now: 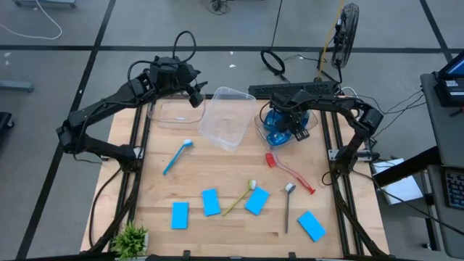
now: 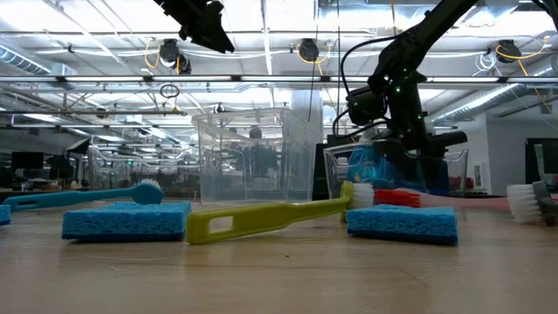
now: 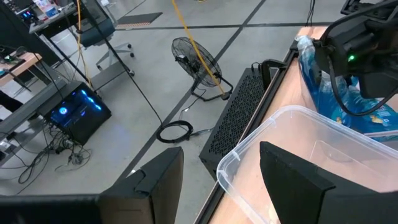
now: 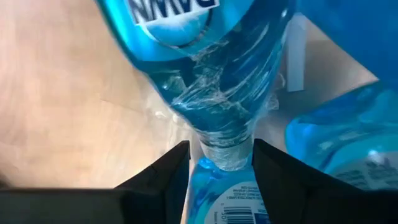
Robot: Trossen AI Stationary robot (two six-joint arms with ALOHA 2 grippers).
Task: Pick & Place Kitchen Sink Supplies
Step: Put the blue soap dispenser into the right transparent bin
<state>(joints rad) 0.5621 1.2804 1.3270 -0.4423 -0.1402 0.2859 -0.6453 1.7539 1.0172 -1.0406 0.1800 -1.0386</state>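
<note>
Right gripper (image 4: 214,165): jaws apart around dish-soap bottle (image 4: 205,81) neck, over bottle tub (image 1: 259,129). Left gripper (image 3: 221,180): jaws apart, empty.

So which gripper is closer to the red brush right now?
The right gripper. It is down in the tub of blue bottles just beyond the red brush. The left gripper hangs over the far left tub, well away.

Bottles (image 1: 279,127) in tub (image 1: 259,129), right of table (image 1: 217,225)
</note>
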